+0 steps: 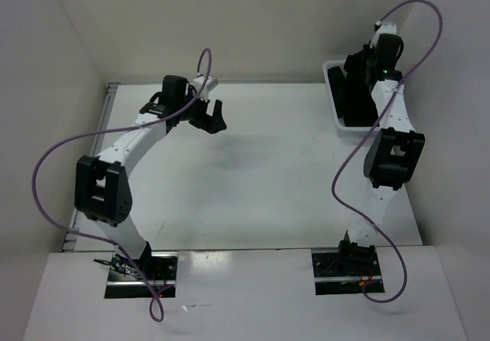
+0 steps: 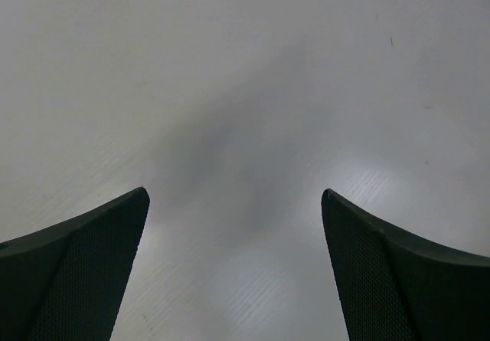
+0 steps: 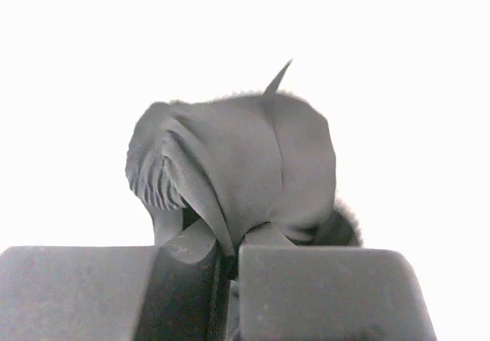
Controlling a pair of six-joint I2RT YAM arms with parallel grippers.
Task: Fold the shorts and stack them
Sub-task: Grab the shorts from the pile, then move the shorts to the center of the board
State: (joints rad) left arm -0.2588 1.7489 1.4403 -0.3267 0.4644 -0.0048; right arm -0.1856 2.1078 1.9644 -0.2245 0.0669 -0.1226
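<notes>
Top external view: the white table [image 1: 268, 188] fills the middle of the frame, walled in by pale panels. The left arm [image 1: 126, 145] rises from the lower left and bends toward the upper middle. The right arm [image 1: 394, 115] climbs from the lower right to the upper right corner. A purple cable [image 1: 46, 165] loops along each arm.

At the upper right edge of the table sits a white basket [image 1: 334, 100], partly covered by the right arm's wrist. The shorts [image 1: 354, 103] show there as a dark mass over the basket. From this view I cannot tell whether they rest in it or hang above it.

In the right wrist view the shorts [image 3: 245, 157] are a bunched, rounded wad of dark cloth in the centre against a washed-out white background. The right gripper [image 3: 230, 268] at the bottom of the frame is clenched on their lower folds, with cloth pinched between the two fingers.

The left gripper [image 1: 212, 120] hangs over bare table at the upper middle. In the left wrist view its fingers [image 2: 84, 272] stand wide apart and grasp nothing, with only the table surface and a soft shadow between them.
</notes>
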